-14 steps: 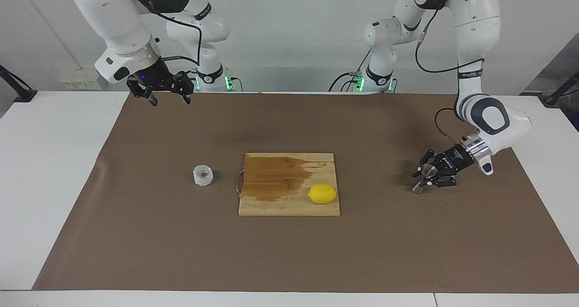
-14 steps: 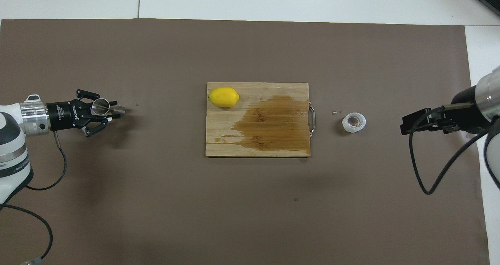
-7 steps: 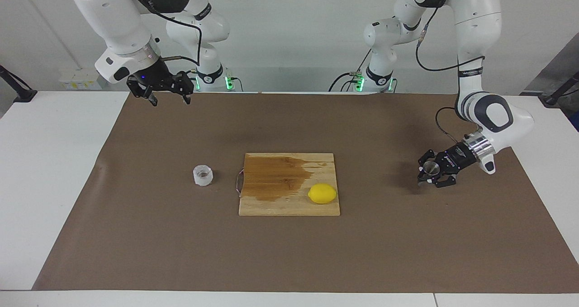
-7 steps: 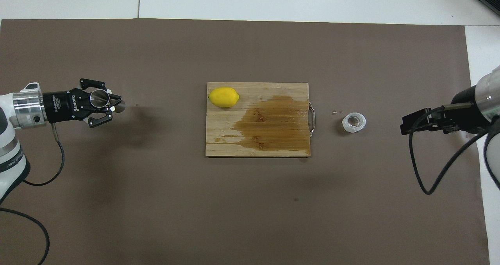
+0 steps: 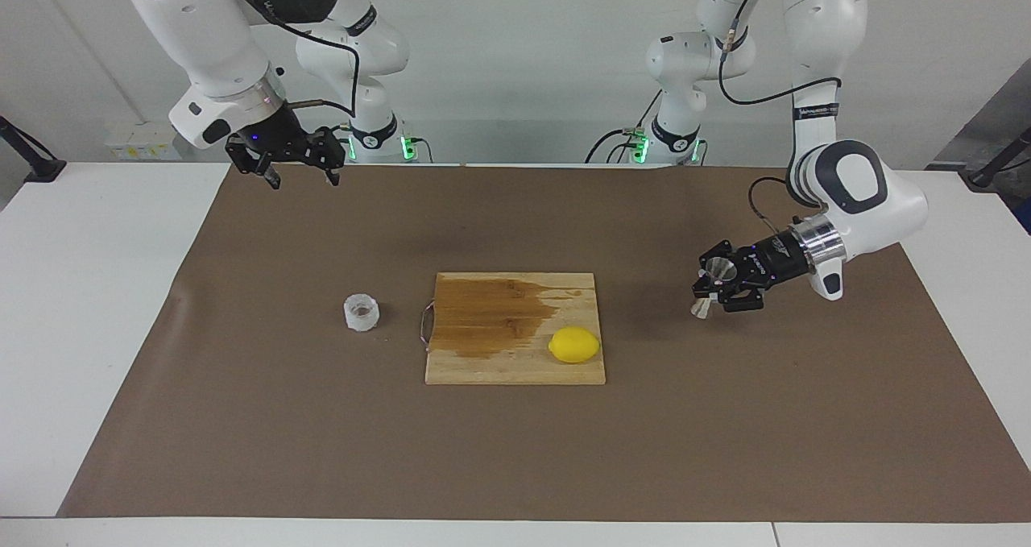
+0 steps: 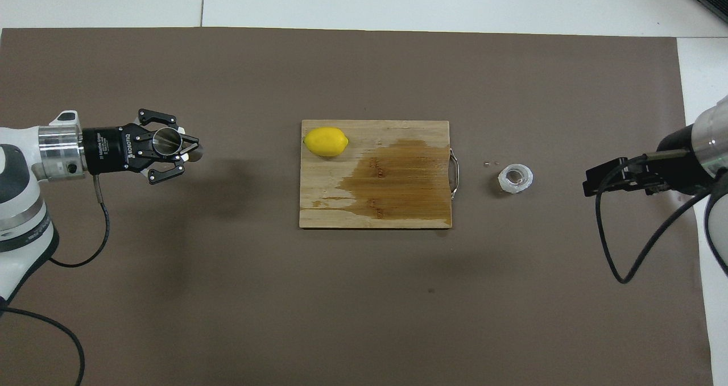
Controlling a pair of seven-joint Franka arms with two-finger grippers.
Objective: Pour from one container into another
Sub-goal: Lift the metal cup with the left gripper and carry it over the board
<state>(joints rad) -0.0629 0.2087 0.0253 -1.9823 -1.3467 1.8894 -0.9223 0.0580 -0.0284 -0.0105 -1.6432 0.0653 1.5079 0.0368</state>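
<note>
The silver hourglass jigger point(image 5: 709, 288) hangs tilted in the air over the brown mat point(image 5: 725, 418), between the cutting board and the left arm's end of the table. My left gripper point(image 5: 714, 289) is shut on its narrow waist; in the overhead view the jigger's point(image 6: 167, 140) open rim faces up inside the left gripper point(image 6: 177, 147). The small whitish plastic cup point(image 5: 361, 312) stands upright on the mat beside the board's handle, toward the right arm's end, and the cup point(image 6: 515, 179) shows brownish contents. My right gripper point(image 5: 303, 180) waits open, raised over the mat's edge by the robots.
A wooden cutting board point(image 5: 515, 362) lies at the mat's middle with a dark wet stain over the half nearer the handle. A yellow lemon point(image 5: 574, 345) rests on the board's corner toward the left arm's end. A few small crumbs lie by the cup.
My left gripper has lifted the jigger off the mat and carried it toward the cutting board. The right arm, cup and lemon have not moved.
</note>
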